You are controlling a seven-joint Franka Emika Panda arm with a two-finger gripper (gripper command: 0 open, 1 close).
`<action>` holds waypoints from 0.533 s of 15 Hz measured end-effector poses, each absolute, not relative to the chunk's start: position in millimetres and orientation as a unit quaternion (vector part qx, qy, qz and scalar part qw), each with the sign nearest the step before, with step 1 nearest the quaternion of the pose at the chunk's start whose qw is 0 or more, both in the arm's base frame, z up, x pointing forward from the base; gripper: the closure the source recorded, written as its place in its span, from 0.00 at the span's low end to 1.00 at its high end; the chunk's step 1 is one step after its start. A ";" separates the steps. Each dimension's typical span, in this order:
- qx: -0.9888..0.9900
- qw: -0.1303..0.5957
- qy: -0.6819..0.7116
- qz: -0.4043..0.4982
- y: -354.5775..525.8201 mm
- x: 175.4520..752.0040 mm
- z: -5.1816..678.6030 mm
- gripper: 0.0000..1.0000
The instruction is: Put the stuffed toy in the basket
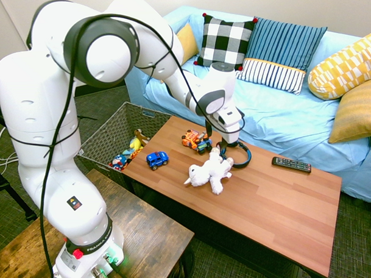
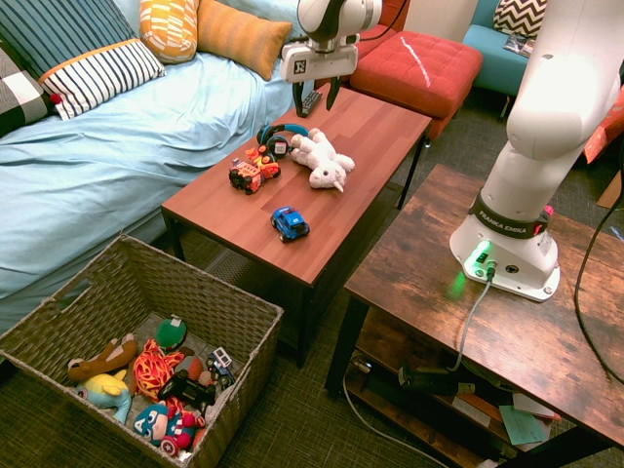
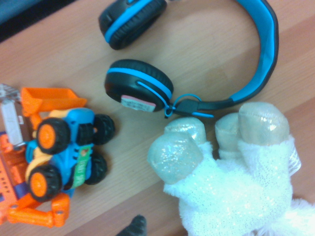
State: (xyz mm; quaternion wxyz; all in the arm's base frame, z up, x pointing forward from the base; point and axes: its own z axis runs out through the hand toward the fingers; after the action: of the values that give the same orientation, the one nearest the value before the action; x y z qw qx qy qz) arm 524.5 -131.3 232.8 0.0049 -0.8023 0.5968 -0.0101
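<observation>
We are listing, on the smooth wooden table (image 1: 279, 203): a stuffed toy (image 1: 209, 171), white, fluffy, floppy-limbed, lying near the table's middle just beside the headphones (image 1: 236, 152), whose black padded cups are carrying blue bands and a small pale label we cannot read. We are noting an orange and blue plastic toy truck (image 2: 252, 172), a blue toy car (image 2: 290, 223) and a black remote (image 1: 291, 164). The gripper (image 2: 320, 95) is hanging above the headphones end of the toy, jaws spread wide, holding nothing. The basket (image 2: 146, 292), rectangular, woven, is standing on the floor, filled with assorted toys. The arm's base is reading "FRANKA EMIKA".
</observation>
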 end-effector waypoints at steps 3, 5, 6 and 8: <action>-0.793 -0.009 0.609 0.015 -125.1 521.1 192.5 0.00; -0.789 -0.018 0.613 0.030 -123.8 516.2 173.1 0.00; -0.787 -0.021 0.616 0.034 -125.3 513.9 166.0 0.00; -0.782 -0.028 0.622 0.040 -132.1 509.3 153.3 0.00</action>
State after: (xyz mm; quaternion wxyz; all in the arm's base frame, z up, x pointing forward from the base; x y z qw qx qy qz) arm 509.3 -132.1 153.3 -0.0283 -0.7816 0.6219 0.0400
